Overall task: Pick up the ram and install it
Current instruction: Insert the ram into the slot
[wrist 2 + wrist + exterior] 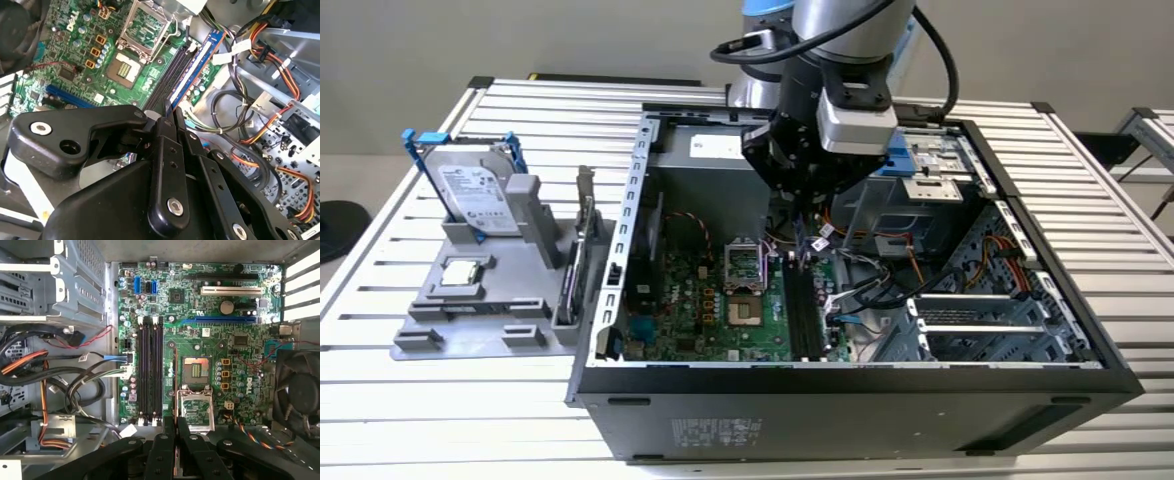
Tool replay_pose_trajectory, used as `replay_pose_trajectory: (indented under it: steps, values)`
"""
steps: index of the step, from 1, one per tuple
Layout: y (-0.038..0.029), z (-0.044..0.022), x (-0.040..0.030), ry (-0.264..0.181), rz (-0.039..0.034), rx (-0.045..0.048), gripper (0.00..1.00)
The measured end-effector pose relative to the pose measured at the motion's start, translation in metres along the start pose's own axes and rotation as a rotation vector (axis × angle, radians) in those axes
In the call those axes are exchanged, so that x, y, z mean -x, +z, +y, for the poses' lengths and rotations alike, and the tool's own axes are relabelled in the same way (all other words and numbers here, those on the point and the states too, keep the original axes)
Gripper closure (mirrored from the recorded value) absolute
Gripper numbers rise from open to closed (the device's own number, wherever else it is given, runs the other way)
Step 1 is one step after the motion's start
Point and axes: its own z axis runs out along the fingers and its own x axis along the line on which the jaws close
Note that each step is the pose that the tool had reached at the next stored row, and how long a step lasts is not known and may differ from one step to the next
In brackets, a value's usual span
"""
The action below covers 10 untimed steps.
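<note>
Fingers [171, 426] pinched on the thin upright ram [174, 390], above the motherboard [720, 300] inside the open computer case [854, 385].

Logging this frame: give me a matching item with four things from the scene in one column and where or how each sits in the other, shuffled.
Things:
1. hard drive
2. gripper
3. memory slots
4. fan

Places or states:
a. long and dark, side by side next to the processor socket
b. inside the case, over the motherboard, closed on the ram, which is seen edge-on
c. upright in the grey holder, outside the case
d. round and black, at the motherboard's edge

Pairs: 1-c, 2-b, 3-a, 4-d
</note>
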Motion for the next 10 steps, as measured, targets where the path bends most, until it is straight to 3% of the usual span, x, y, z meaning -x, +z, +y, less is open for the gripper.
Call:
replay_pose_trajectory:
  steps: [10]
  values:
    - [0.006,0.0,-0.0033,0.026,-0.0005,-0.0003,1.0]
